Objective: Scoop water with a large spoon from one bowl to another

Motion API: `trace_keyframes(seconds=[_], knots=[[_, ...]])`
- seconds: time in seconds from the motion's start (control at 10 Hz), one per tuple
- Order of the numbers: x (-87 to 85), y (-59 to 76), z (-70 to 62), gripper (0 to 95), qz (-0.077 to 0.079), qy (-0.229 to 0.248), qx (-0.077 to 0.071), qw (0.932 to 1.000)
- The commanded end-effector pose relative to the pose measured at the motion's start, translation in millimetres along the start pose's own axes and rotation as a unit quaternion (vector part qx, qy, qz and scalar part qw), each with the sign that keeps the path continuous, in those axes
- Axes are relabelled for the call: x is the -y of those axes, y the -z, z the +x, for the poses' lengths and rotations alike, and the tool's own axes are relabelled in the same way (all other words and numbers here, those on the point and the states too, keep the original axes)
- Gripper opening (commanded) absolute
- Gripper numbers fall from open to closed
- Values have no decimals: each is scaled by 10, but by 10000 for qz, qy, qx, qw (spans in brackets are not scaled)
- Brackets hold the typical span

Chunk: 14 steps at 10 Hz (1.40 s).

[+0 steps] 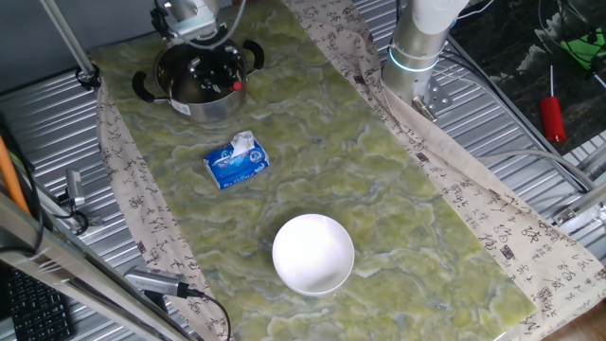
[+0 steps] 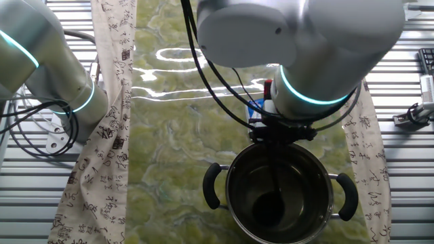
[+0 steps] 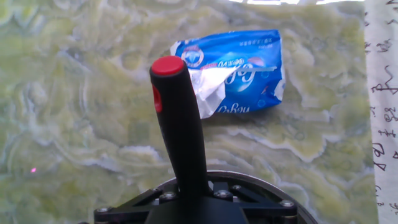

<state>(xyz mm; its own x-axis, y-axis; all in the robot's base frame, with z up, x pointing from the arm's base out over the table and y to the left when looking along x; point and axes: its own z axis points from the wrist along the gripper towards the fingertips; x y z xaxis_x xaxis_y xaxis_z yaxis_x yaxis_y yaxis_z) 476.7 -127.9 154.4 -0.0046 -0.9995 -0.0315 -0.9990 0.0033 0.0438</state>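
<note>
The tool (image 1: 202, 59) hangs directly over the steel pot (image 2: 281, 193) at the far end of the green marbled bench (image 1: 379, 189). It is closed around the handle of the black ladle (image 2: 270, 203). The fingers themselves are hidden behind the wrist housing in both fixed views and lie below the frame in the hand view, so the width of the grip cannot be read; only the clamped handle shows.

In the hand view the handle rises from the tool's mount and ends in its red tip (image 3: 168, 65). In the other fixed view the ladle's shaft runs down into the pot, and its round scoop sits low inside, apparently at or near the bottom; the reflections make the water level hard to judge.

The white bowl (image 1: 313, 253) stands at the near end of the bench, well apart from the pot. A blue tissue packet (image 1: 237, 160) lies between them, nearer the pot. A red-handled screwdriver (image 1: 552, 116) lies off the mat at the right.
</note>
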Motion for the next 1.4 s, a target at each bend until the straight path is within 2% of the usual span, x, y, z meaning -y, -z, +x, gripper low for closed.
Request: trace_keyframes(seconds=[0.1, 0.5, 0.7, 0.9, 1.4], knots=[[-2, 10, -8, 0, 44, -112, 125, 9998], [-10, 28, -11, 0, 98, -268, 290, 9992], [-19, 21, -3, 0, 112, -419, 434, 9981], [-30, 20, 3, 0, 89, -630, 571, 9963], [-32, 24, -7, 0, 32, -1068, 794, 9911]])
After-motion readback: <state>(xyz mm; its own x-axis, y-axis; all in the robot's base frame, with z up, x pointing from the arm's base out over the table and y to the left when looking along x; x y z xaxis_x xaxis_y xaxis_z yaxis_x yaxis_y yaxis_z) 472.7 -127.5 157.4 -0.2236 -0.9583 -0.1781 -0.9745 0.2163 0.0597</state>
